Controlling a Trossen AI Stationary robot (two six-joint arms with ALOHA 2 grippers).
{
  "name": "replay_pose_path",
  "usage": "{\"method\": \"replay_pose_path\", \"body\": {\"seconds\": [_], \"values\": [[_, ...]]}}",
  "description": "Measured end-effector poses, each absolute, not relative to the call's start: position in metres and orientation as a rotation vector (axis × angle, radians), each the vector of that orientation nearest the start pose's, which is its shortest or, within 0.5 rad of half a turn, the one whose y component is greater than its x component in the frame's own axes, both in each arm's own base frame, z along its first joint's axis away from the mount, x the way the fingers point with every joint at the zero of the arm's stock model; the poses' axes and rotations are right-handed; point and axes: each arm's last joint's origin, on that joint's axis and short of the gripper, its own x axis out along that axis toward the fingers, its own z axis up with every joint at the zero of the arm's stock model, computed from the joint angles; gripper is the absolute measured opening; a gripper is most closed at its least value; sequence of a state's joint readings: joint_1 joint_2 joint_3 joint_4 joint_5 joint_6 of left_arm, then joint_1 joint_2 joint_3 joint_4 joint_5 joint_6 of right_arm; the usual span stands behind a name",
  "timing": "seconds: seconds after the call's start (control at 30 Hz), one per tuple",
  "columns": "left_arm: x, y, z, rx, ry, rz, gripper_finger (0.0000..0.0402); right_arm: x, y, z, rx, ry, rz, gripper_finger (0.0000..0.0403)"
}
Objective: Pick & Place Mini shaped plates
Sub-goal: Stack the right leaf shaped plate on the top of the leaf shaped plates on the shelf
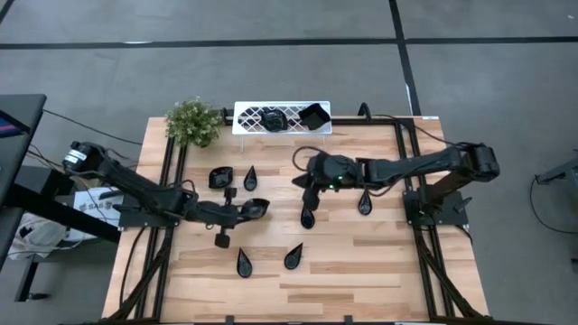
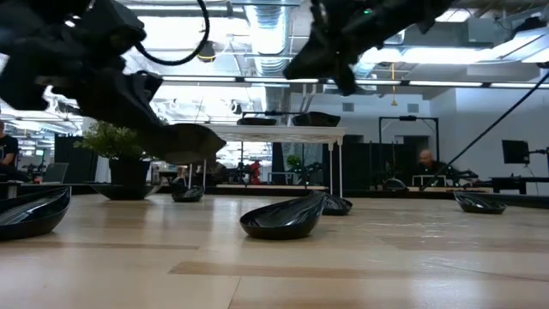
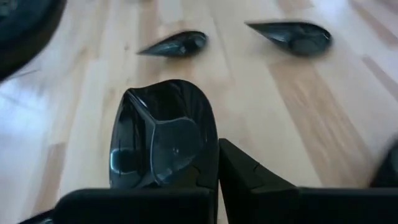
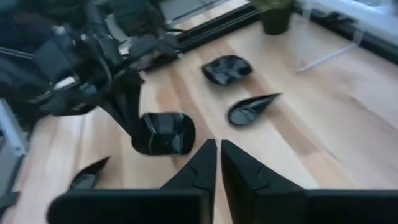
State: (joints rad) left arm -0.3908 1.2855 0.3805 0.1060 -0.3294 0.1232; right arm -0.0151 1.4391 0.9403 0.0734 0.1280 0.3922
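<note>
1. The left gripper was clenched on the rim of a squarish black mini plate, holding it clear of the wooden table. In the left wrist view the same plate stuck out forward past the jaws, one edge pinched between the fingers.
2. In the low view the held plate hung above the tabletop with the left gripper just behind it.
3. Ahead of the left jaws, two teardrop plates lay on the wood, well apart from the held one.
4. The right gripper hovered over the middle of the table with its fingers almost together and nothing between them.
5. Just below the right jaws a teardrop plate lay flat on the table; another teardrop lay beside the right arm.
6. Beyond the right jaws, seen from the right wrist, were the left arm's held plate, a teardrop plate and a wavy-edged plate.
7. Two further teardrops lay on the near side of the table.
8. A white lattice tray at the table's far edge carried two black plates, with a small potted plant beside it.
</note>
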Motion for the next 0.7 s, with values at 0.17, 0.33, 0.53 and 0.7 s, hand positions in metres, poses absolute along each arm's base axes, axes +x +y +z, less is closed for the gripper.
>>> {"method": "replay_pose_path", "body": {"seconds": [0.17,0.33,0.53,0.7], "values": [[0.188,-0.086,0.128,0.462,0.787,-0.185,0.0005,0.344,-0.015,0.259,0.357,0.433,-0.145,0.0067],[0.183,-0.097,0.13,0.484,0.763,-0.235,0.0006,0.376,-0.016,0.258,0.359,0.451,-0.027,0.0117],[0.18,-0.106,0.137,0.48,0.72,-0.267,0.0005,0.404,-0.014,0.255,0.321,0.473,0.053,0.0154],[0.18,-0.107,0.141,0.477,0.703,-0.268,0.0006,0.416,-0.021,0.257,0.321,0.459,0.094,0.0164]]}}
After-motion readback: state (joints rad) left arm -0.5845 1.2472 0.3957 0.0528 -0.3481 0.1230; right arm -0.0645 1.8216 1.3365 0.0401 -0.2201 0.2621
